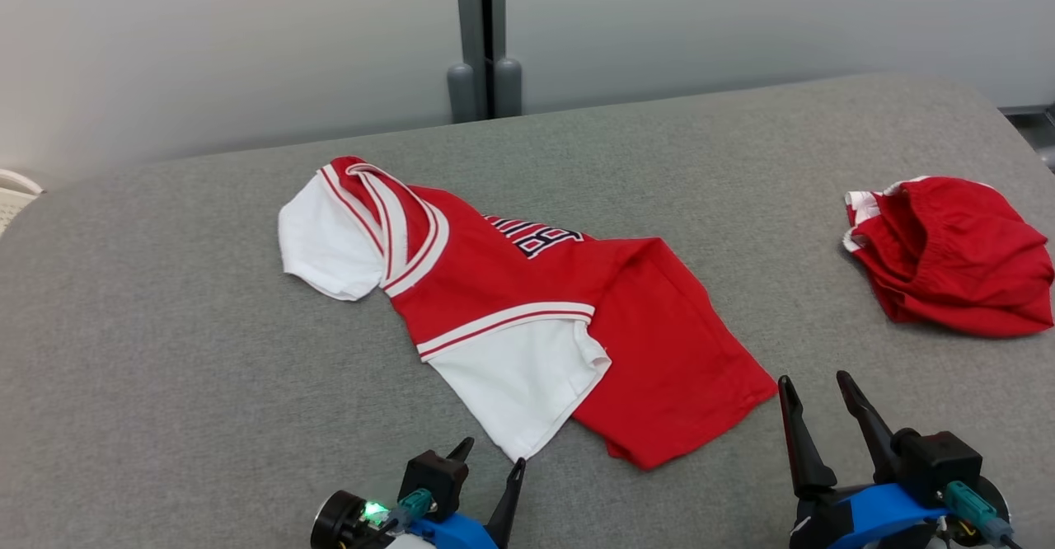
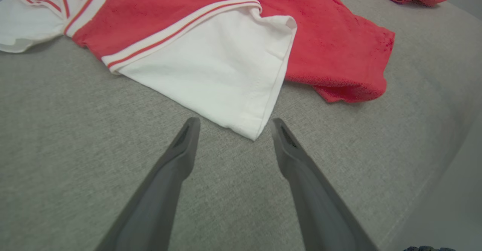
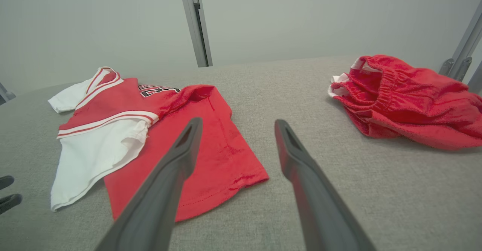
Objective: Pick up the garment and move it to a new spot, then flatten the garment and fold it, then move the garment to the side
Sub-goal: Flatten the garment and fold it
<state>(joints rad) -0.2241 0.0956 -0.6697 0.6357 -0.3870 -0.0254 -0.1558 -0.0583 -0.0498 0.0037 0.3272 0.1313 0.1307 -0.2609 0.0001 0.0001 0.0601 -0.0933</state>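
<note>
In the head view, we saw the red-and-white short-sleeved jersey [image 1: 511, 310] lying rumpled in the middle of the grey fabric-covered worktop [image 1: 165, 326], running from 10 o'clock down toward 5 o'clock. A bunched pair of red elastic-waisted shorts [image 1: 956, 260] lay well apart at 3 o'clock. The left hand [image 1: 492, 453] sat at 6 o'clock and the right hand [image 1: 813, 380] at 5 o'clock, both released and grasping nothing.

In the left wrist view, the corner of the white sleeve [image 2: 211, 77] lay between the spread fingertips.

In the right wrist view, the red hem [image 3: 226, 183] lay near 6 o'clock, partly behind one finger.

We judged the pickup not yet begun. It would go best with each hand pinching its nearest edge, sleeve and hem, then lifting evenly so the cloth hung untwisted.
</note>
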